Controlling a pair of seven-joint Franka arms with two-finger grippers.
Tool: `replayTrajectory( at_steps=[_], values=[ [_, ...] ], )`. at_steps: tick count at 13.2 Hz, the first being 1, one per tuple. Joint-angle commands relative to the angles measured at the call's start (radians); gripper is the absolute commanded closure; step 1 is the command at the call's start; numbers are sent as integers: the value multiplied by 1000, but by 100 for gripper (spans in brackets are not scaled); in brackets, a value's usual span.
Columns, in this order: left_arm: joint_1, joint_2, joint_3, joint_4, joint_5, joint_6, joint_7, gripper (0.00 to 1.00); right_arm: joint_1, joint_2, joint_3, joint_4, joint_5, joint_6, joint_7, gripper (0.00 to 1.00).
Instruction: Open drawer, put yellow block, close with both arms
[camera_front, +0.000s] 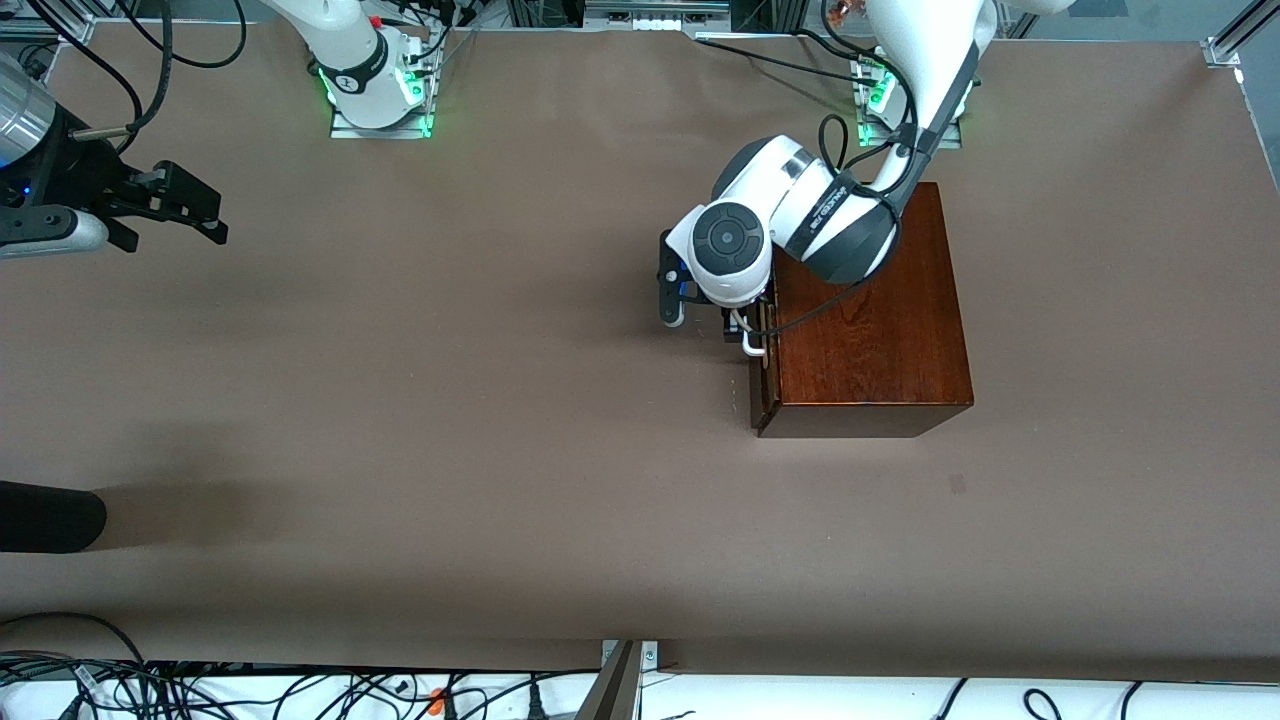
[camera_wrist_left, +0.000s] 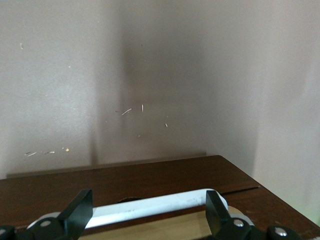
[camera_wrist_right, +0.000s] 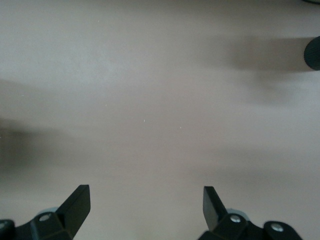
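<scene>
- Left gripper (camera_front: 745, 330) sits at the handle (camera_wrist_left: 155, 205) of the drawer (camera_wrist_left: 165, 227), fingers spread wide, one near each end of the bar, not clamped.
- Right gripper (camera_front: 185, 205) waits open over the table's right-arm end.
- Drawer looks barely out of the box (camera_front: 870, 320).
- You'd grip the handle mid-bar: rigid, likely slick.
- Yellow block isn't visible anywhere.

We see a glossy dark reddish wooden box (camera_front: 868, 310), its drawer (camera_wrist_left: 150, 231) of pale matt wood, a smooth white handle (camera_wrist_left: 150, 206), a matt brown table (camera_front: 450, 400), glossy white arm shells (camera_front: 780, 200), matt black fingers (camera_wrist_right: 75, 205)
</scene>
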Motion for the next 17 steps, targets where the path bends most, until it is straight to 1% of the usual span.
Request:
replayTrajectory(
  at_steps=[1, 2, 4, 6, 8, 9, 10, 11, 12, 13, 14, 15, 17],
  values=[
    [10, -99, 0, 1, 14, -68, -34, 0, -2, 3, 11, 10, -14, -5, -3, 0],
    [11, -124, 0, 27, 12, -86, -75, 0, 0, 3, 14, 10, -14, -5, -1, 0],
    [46, -144, -1, 122, 11, -192, -176, 0, 1, 3, 17, 11, -13, 5, 0, 0],
    [121, -149, 0, 244, -9, -345, -250, 0, 6, 4, 17, 11, -11, 10, 2, 0],
    [213, -153, -8, 317, -11, -424, -313, 0, 6, 4, 17, 11, -8, 18, 0, 0],
    [242, -170, -5, 329, -11, -447, -350, 0, 6, 4, 17, 13, -4, 34, -1, 0],
    [249, -208, 36, 308, -11, -459, -394, 0, 5, 10, 16, 13, -4, 47, -1, 0],
    [216, -234, 85, 303, 10, -467, -487, 0, 3, 10, 14, 13, -4, 48, -1, 0],
    [215, -236, 92, 317, 20, -499, -572, 0, 3, 12, 14, 13, -4, 50, -1, 0],
    [220, -238, 100, 320, 17, -525, -602, 0, 1, 12, 13, 13, -4, 62, -1, 0],
    [243, -253, 109, 317, 17, -522, -614, 0, 0, 12, 13, 13, -4, 71, -1, 0],
    [288, -270, 106, 309, 14, -498, -637, 0, -2, 15, 11, 13, -4, 73, -1, 0],
    [351, -300, 104, 283, 5, -414, -744, 0, -2, 15, 11, 13, -4, 73, -1, 0]
  ],
)
